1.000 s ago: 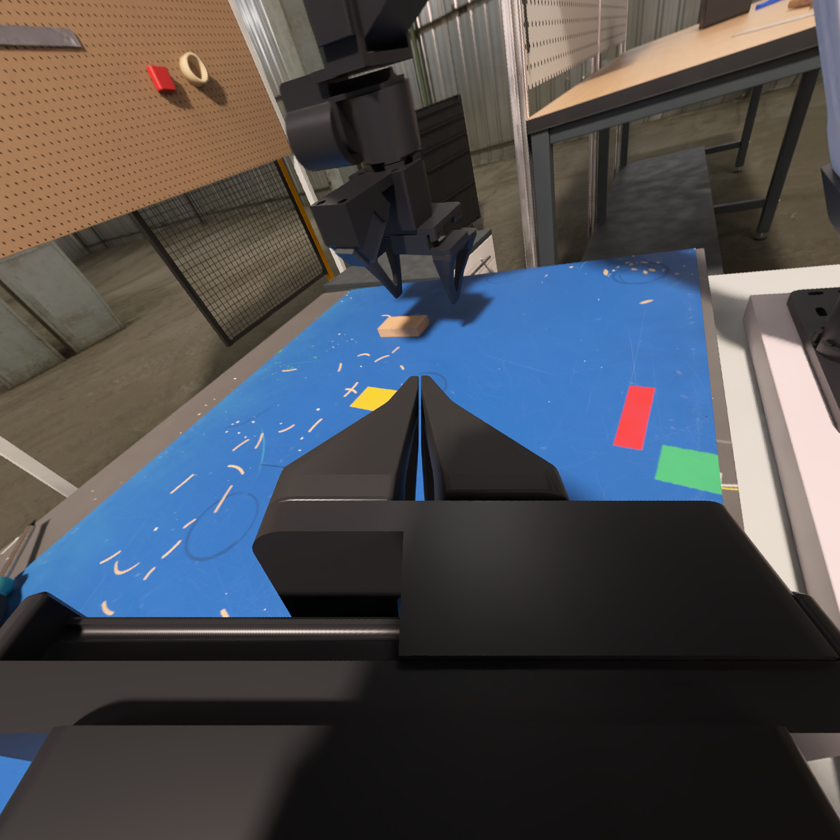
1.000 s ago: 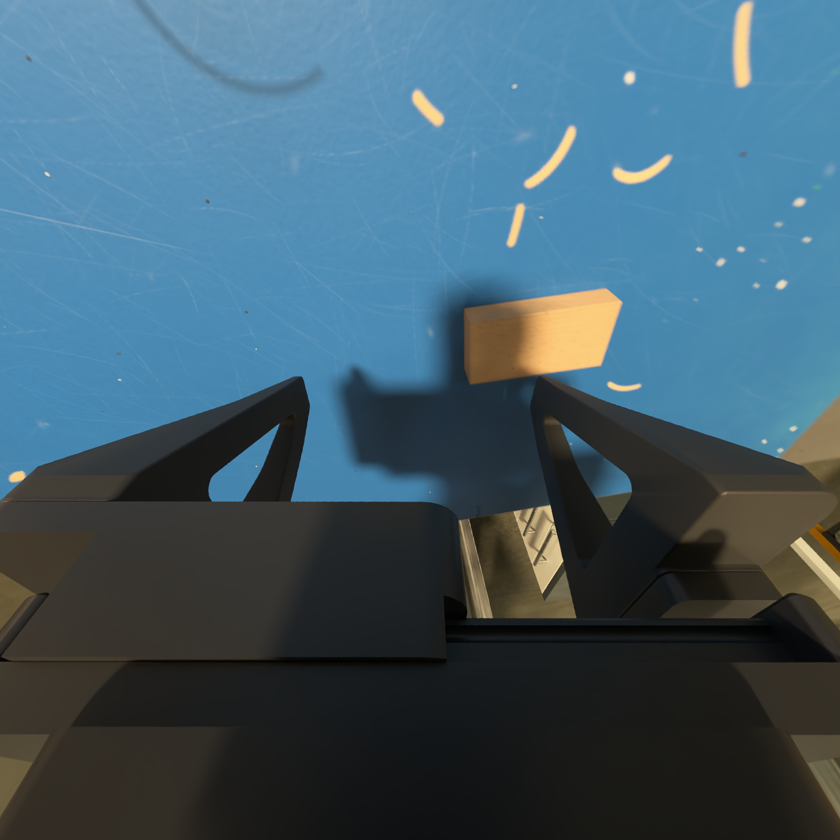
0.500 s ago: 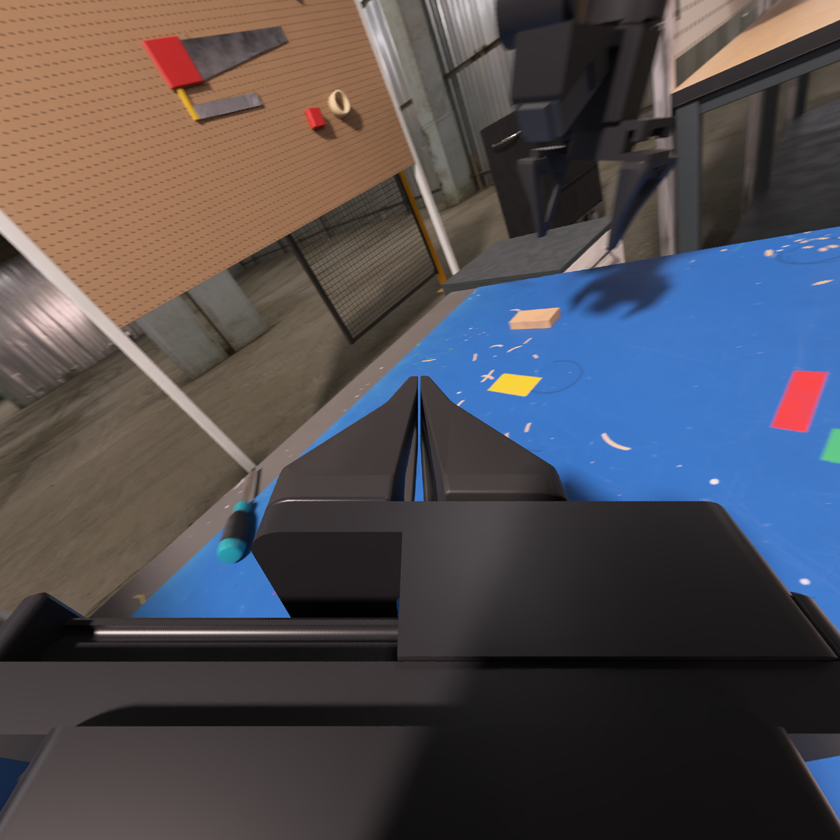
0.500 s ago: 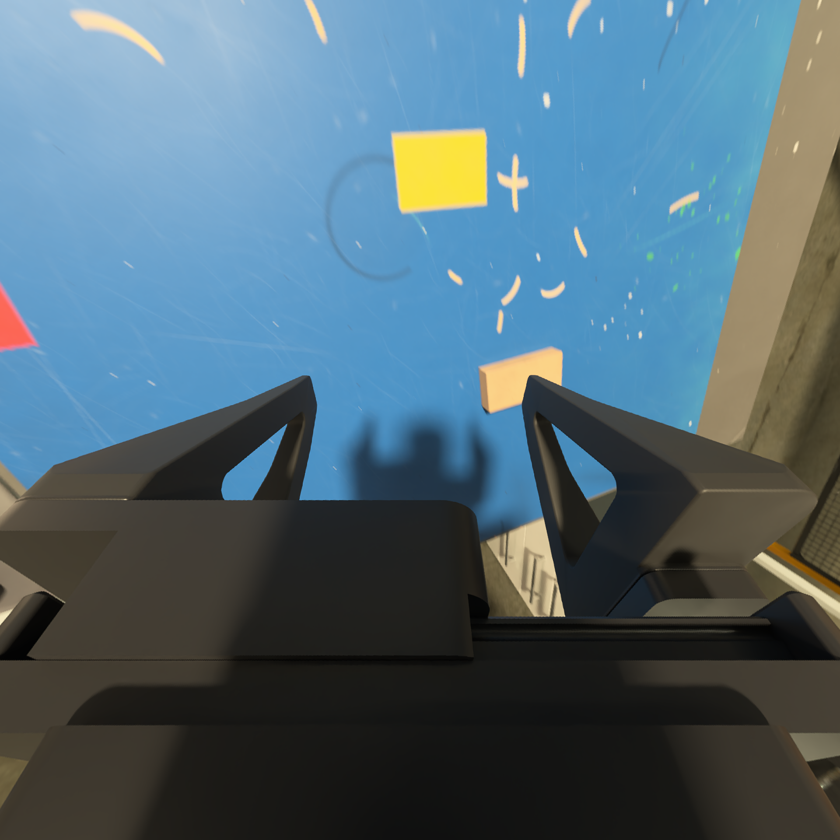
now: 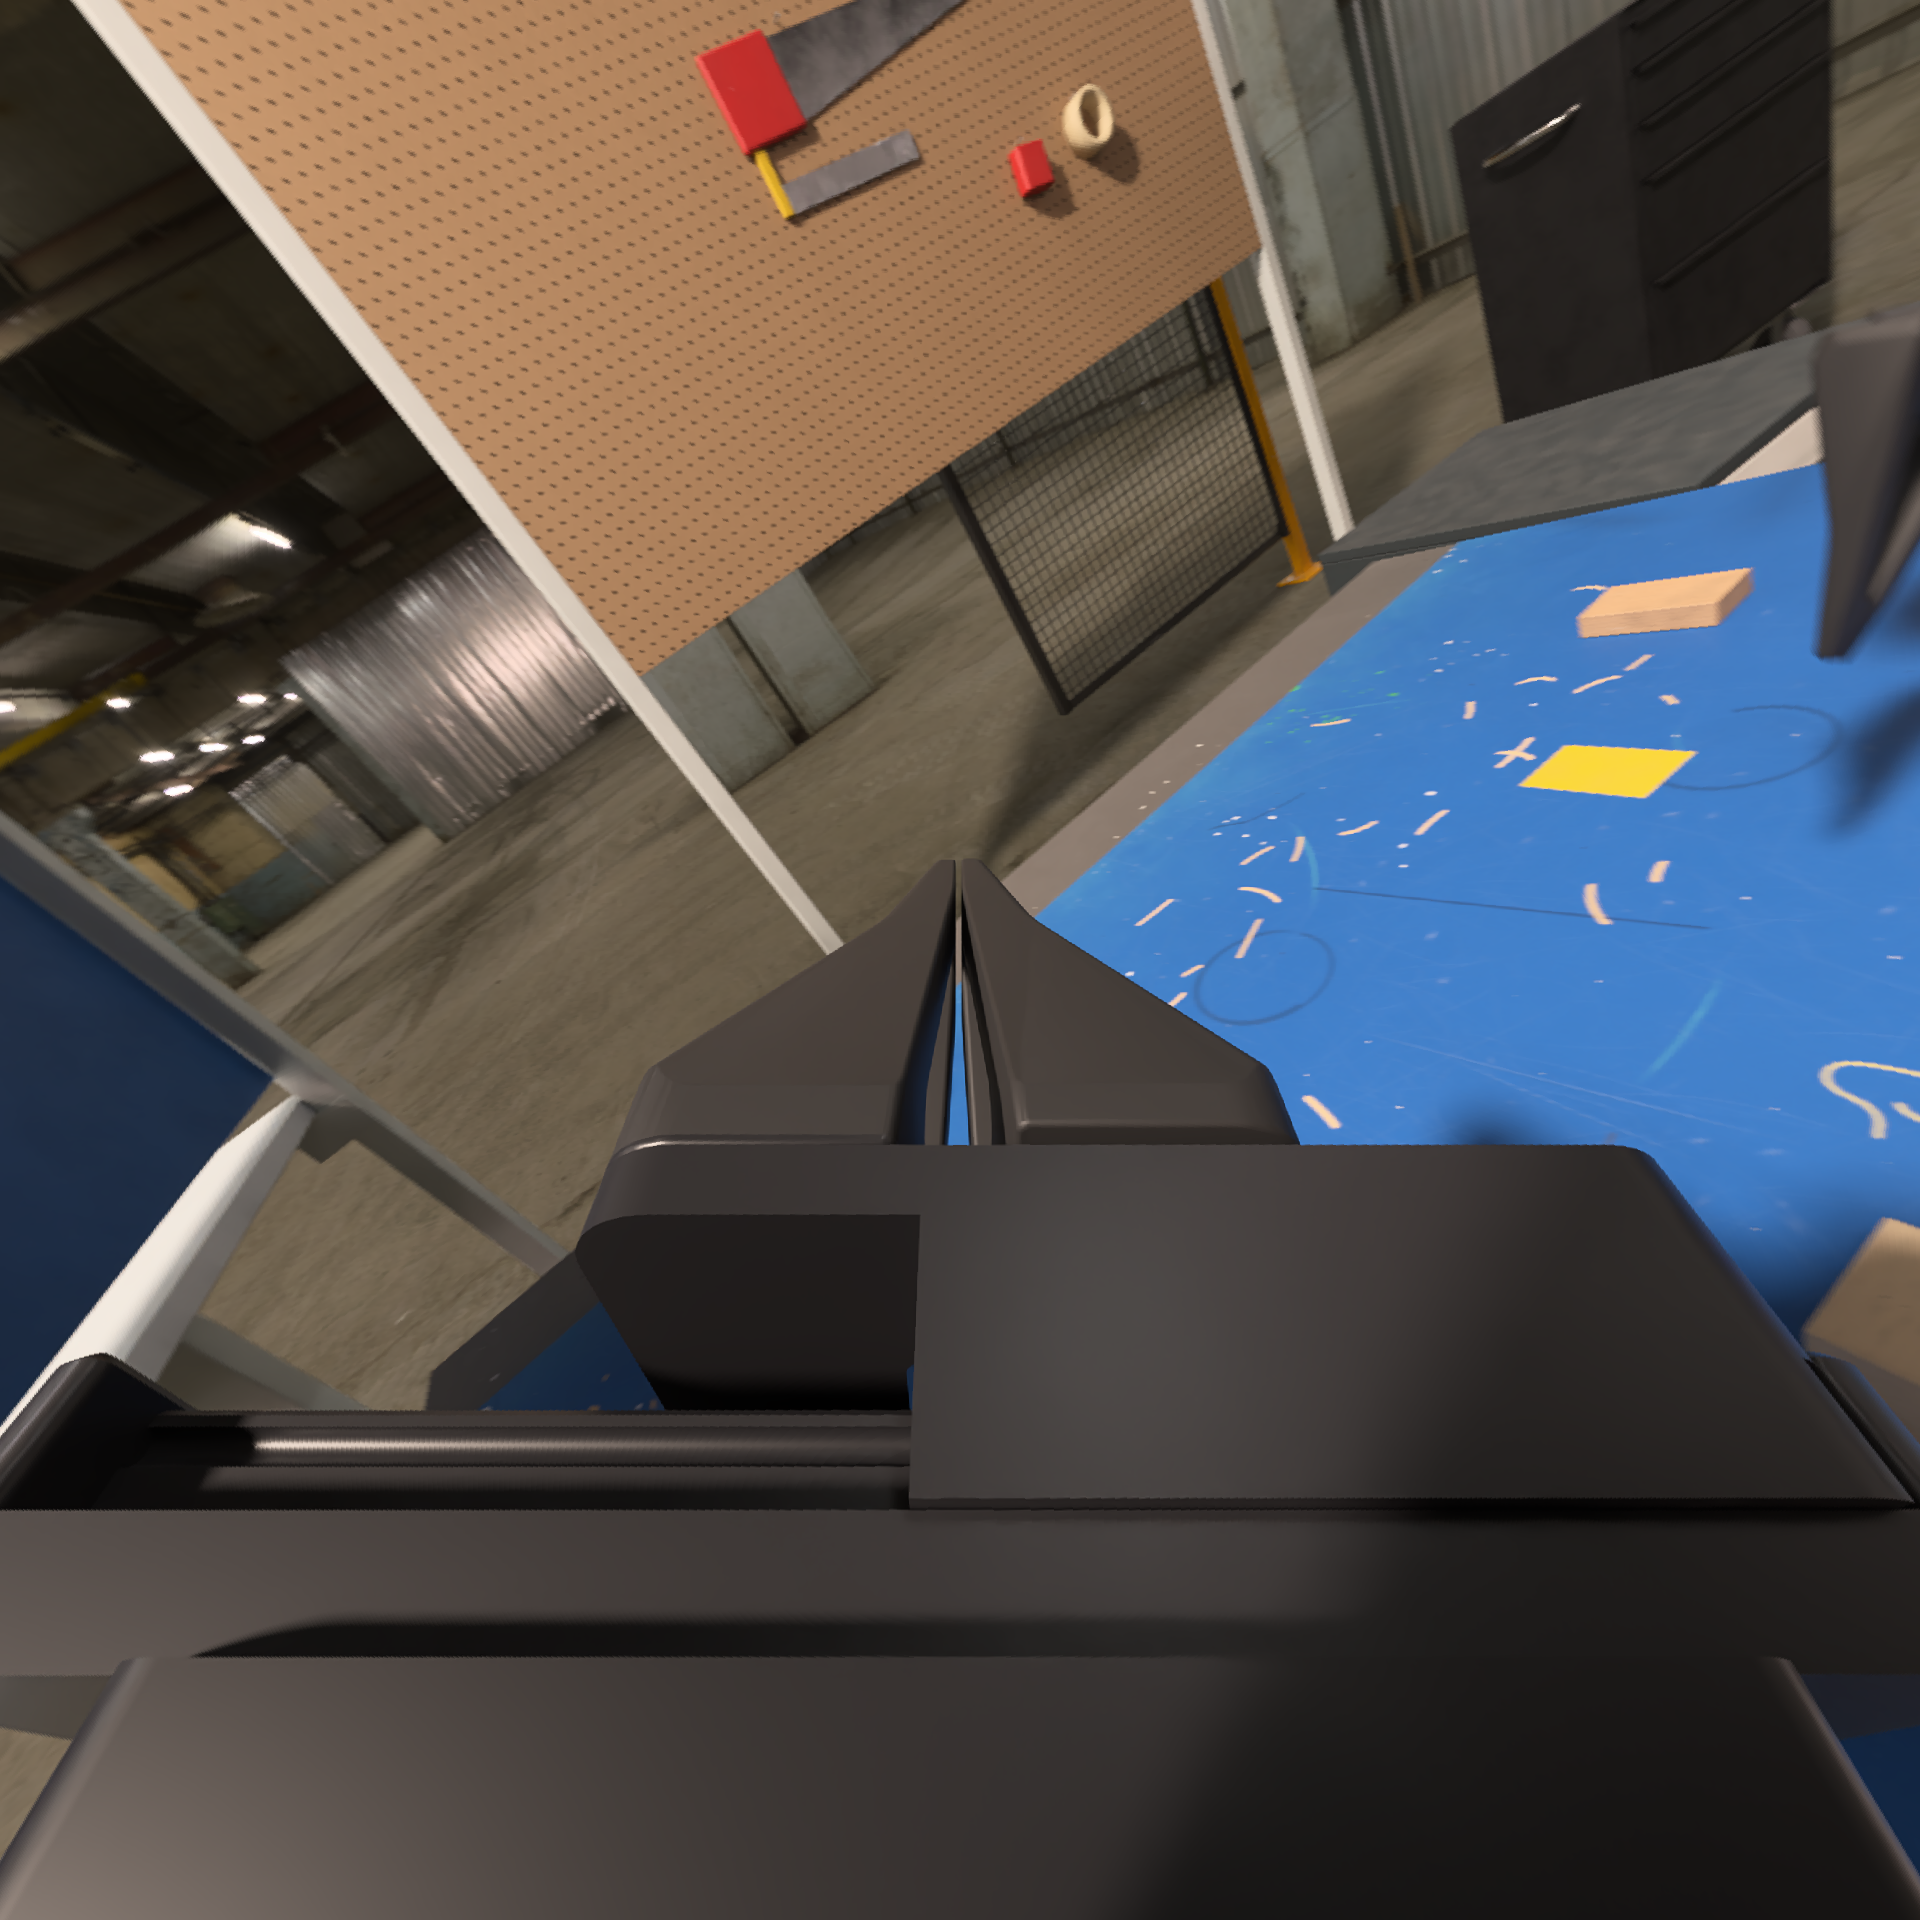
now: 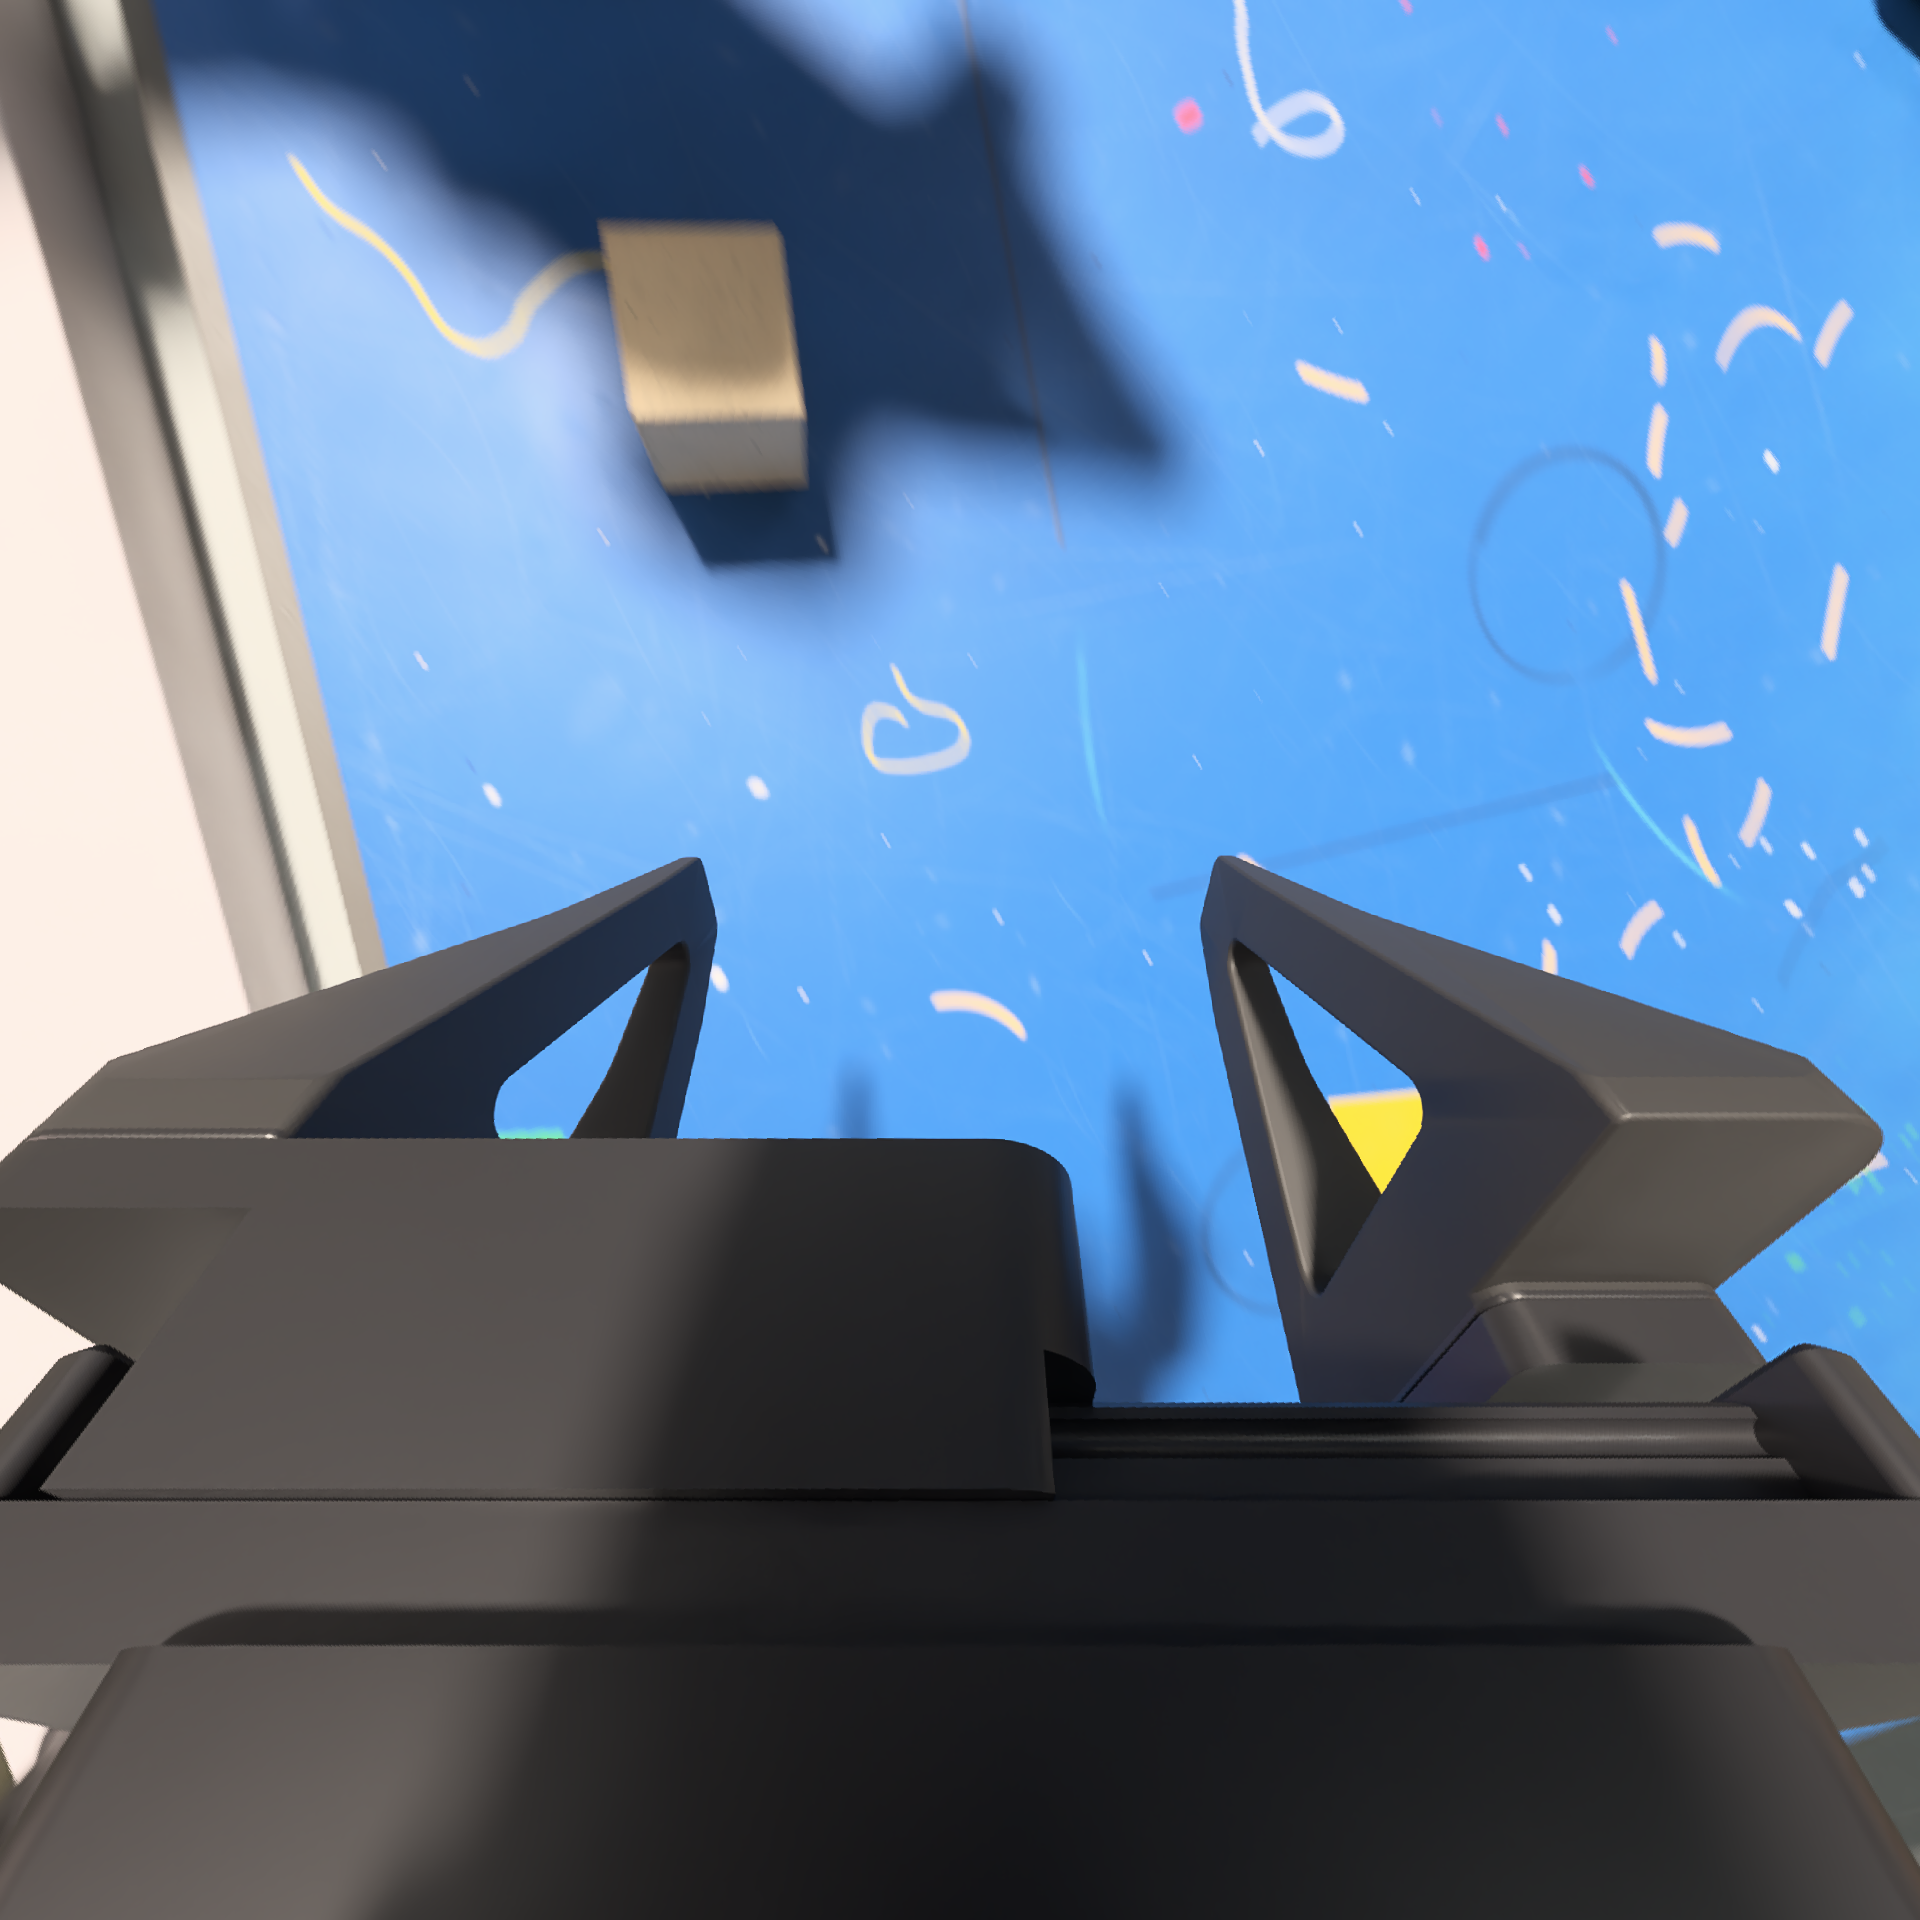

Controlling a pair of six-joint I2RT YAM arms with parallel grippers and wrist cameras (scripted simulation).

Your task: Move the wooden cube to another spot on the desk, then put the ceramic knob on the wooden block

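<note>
A flat wooden block (image 5: 1662, 601) lies on the blue mat (image 5: 1507, 1039) at the far right of the left wrist view. A wooden cube (image 6: 712, 343) stands in shadow on the mat (image 6: 1091, 644), ahead and to the left of my right gripper (image 6: 956, 883), which is open, empty and above the mat. A corner of the cube shows at the right edge of the left wrist view (image 5: 1870, 1309). My left gripper (image 5: 958, 873) is shut and empty over the mat's left edge. One finger of the right gripper (image 5: 1860, 499) shows near the flat block. No ceramic knob is in view.
A yellow patch (image 5: 1605, 771) is on the mat near the flat block. The mat's grey edge (image 6: 229, 582) and a white surface (image 6: 83, 727) lie left of the cube. A pegboard (image 5: 727, 291) with tools and a dark cabinet (image 5: 1642, 197) stand beyond the desk.
My right gripper has left the flat block, stayed open, and moved across the mat until the cube came into view. My left wrist has swung left, staying shut.
</note>
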